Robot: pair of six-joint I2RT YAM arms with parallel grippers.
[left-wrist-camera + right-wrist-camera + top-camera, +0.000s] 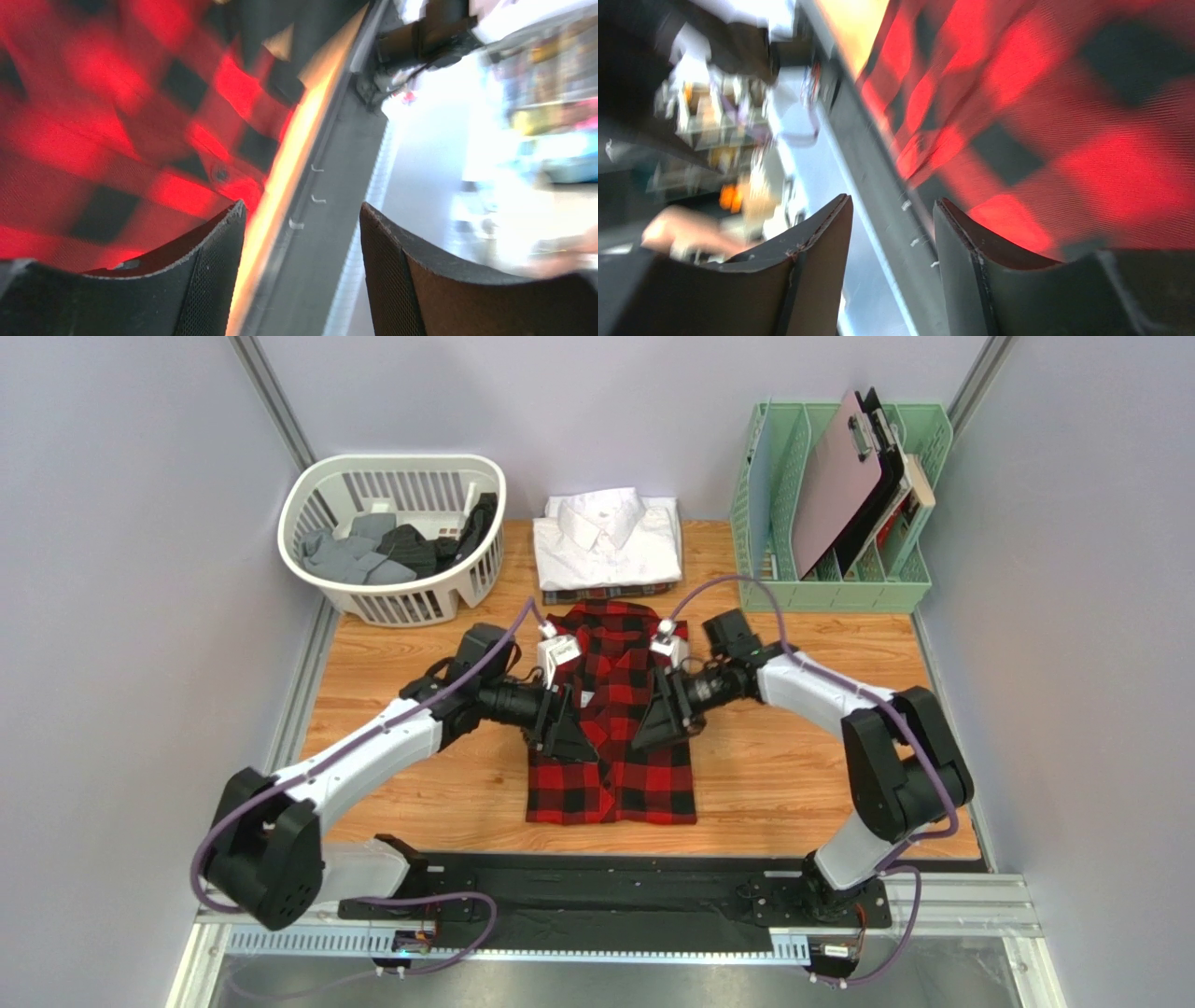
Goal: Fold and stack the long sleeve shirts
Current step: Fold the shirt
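Observation:
A red-and-black checked shirt (613, 756) lies flat mid-table, collar toward the back. My left gripper (560, 737) sits just left of its middle and my right gripper (658, 720) just right of it, both low over the cloth. In the left wrist view the gripper (302, 206) is open, both fingers clear of the red cloth (105, 140), with nothing in the gap. The right gripper (893, 201) is open too, both fingers above the cloth (1088, 126). A folded white shirt (608, 539) rests at the back on a dark plaid one (596, 594).
A white laundry basket (312, 501) with dark clothes stands at the back left. At the back right is a green file rack (842, 591) holding clipboards. Bare wood shows on both sides of the checked shirt. A black rail (617, 885) runs along the near edge.

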